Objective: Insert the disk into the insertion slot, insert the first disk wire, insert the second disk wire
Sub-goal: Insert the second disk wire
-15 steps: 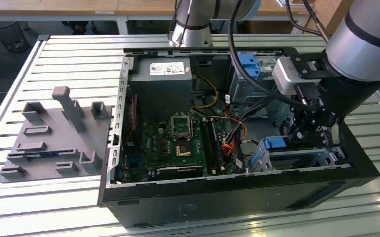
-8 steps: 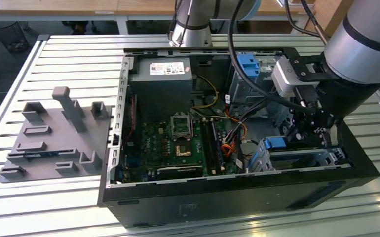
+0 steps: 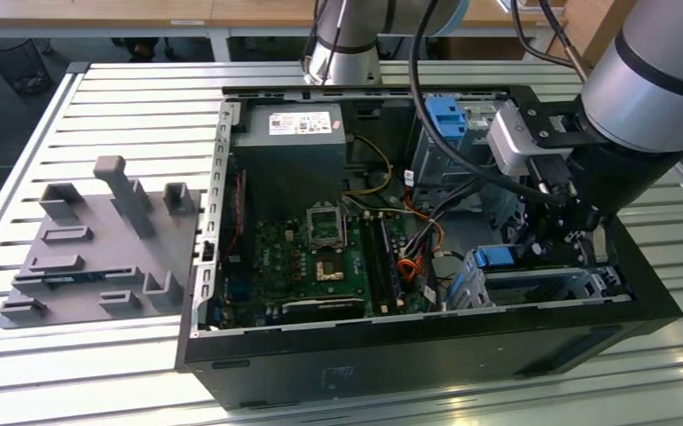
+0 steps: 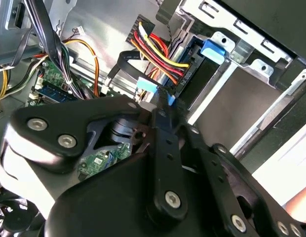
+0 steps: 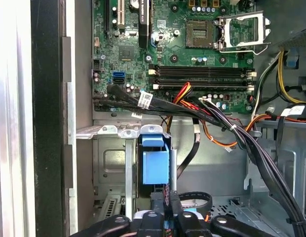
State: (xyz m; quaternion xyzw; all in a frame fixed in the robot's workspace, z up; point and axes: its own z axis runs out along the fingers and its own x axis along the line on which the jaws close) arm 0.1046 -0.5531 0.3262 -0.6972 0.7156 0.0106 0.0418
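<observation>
The disk sits inside the insertion slot (image 3: 549, 282), a low grey metal cage in the open computer case's corner at the exterior view's right. Its blue frame (image 3: 496, 258) shows at the cage mouth, and again in both wrist views (image 5: 155, 160) (image 4: 212, 50). My gripper (image 3: 557, 241) hangs just above that end of the cage. The black fingers (image 5: 161, 206) stand close together, shut on a small disk wire connector (image 4: 147, 85) with a pale blue end, right in front of the blue frame. A red, yellow and orange wire bundle (image 4: 158, 52) runs to the disk's end.
The green motherboard (image 3: 317, 257) fills the case floor, with the power supply (image 3: 288, 133) behind it. A taller grey bay with a blue tab (image 3: 444, 115) stands at the back. Black cable bundles (image 5: 251, 143) cross beside the cage. A grey fixture block (image 3: 93, 257) lies on the slatted table.
</observation>
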